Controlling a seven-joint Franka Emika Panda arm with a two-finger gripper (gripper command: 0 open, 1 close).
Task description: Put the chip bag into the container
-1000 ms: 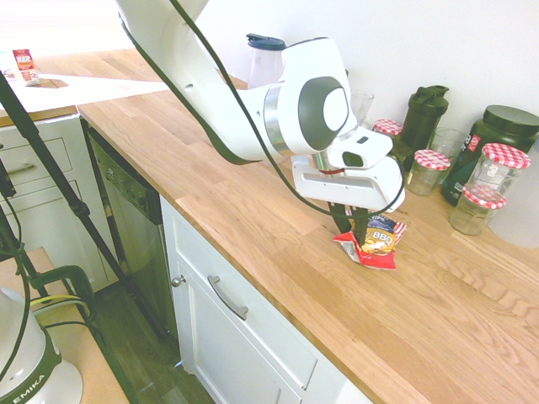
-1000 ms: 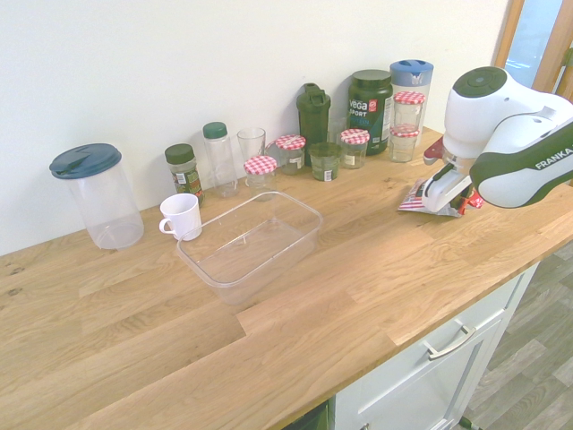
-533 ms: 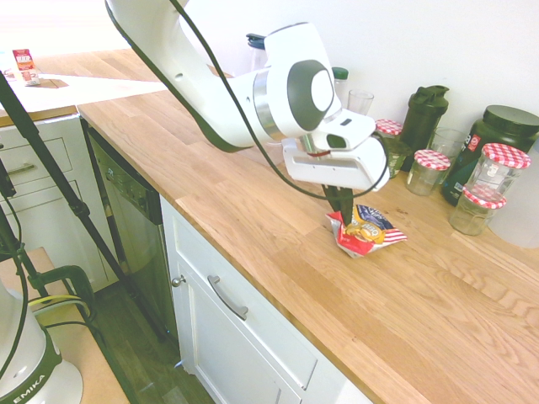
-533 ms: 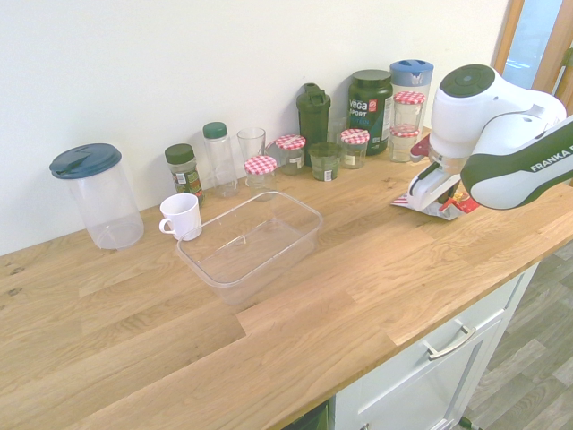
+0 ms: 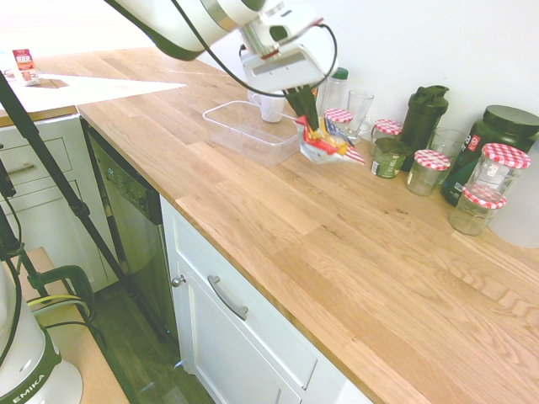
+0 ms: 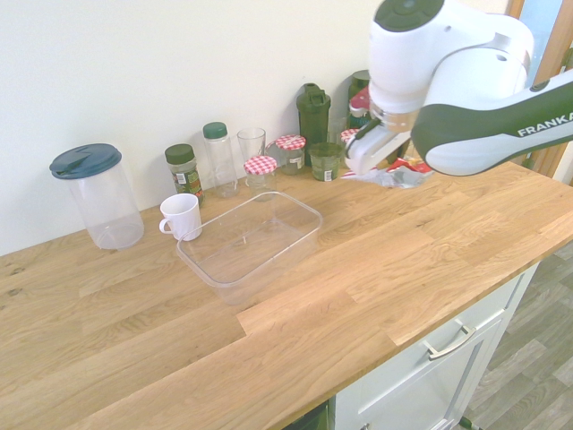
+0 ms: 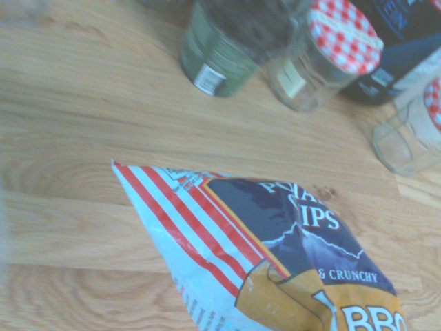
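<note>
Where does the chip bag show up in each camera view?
First exterior view: chip bag hangs from the end effector, upper middle, right of the container.
Second exterior view: upper right, under the arm.
Wrist view: fills the lower half.
Shared landmark: red-checked jar lid.

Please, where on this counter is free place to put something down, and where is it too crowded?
The wooden counter is bare along its front edge, in front of the container. The container itself holds nothing. Crowded: the wall side, from the lidded pitcher and white mug to the checked-lid jars and dark bottles.
</note>
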